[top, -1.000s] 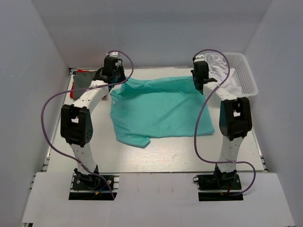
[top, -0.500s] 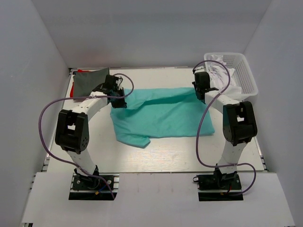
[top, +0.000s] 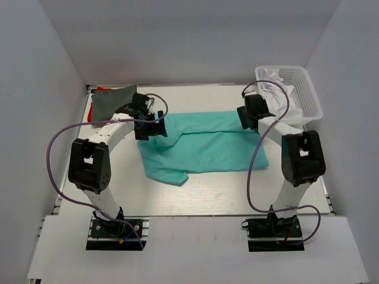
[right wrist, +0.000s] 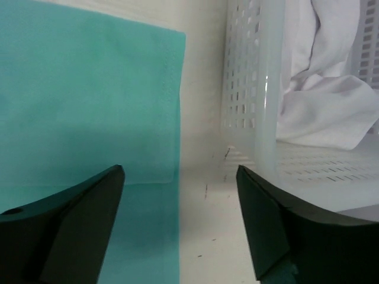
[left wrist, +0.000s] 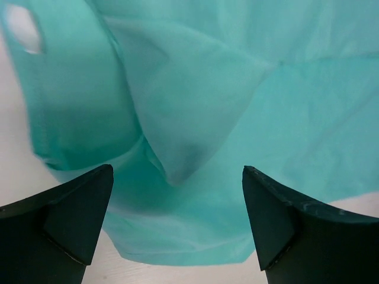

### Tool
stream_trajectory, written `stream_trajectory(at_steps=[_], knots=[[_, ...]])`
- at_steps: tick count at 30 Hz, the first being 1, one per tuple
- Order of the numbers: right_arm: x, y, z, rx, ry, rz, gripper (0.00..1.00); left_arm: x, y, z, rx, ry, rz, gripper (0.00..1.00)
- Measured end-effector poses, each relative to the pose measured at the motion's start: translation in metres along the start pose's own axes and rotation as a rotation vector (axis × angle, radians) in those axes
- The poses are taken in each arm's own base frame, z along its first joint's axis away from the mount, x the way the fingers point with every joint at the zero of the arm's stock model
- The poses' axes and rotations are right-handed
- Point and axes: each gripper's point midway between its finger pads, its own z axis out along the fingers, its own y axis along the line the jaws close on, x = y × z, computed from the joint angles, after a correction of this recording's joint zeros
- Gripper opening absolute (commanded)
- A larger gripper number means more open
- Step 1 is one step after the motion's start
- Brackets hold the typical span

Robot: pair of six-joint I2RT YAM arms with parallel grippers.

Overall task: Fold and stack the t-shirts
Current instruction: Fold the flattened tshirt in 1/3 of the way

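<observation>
A mint-teal t-shirt lies spread across the middle of the table, its far edge doubled over toward the front. My left gripper hovers low over the shirt's left end, open, with loose teal folds below the gap and nothing pinched. At the shirt's right end my right gripper is open too, straddling the shirt's straight edge and bare table. A dark grey t-shirt sits at the back left corner on a red t-shirt, of which only a sliver shows.
A white lattice basket holding white cloth stands at the back right, its wall close to my right gripper. Grey walls enclose three sides of the table. Purple cables loop off both arms.
Both arms carried the teal shirt's far edge toward the front and lowered it onto the shirt. Both grippers then went from shut to open, letting the cloth go.
</observation>
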Motion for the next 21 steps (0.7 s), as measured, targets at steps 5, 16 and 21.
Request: stream_trajectory(at_steps=[5,16,21], knots=[[-0.033,0.004,-0.024,-0.092,-0.092,0.072,0.9,-0.038,0.007,-0.013,-0.049,-0.126,-0.054,1.0],[-0.054,0.045,-0.019,-0.263,-0.113,0.172,0.9,-0.103,0.036,0.058,-0.106,-0.172,-0.165,0.77],[-0.027,0.063,0.002,-0.284,-0.024,0.193,0.9,-0.092,0.051,0.082,-0.149,-0.12,-0.197,0.41]])
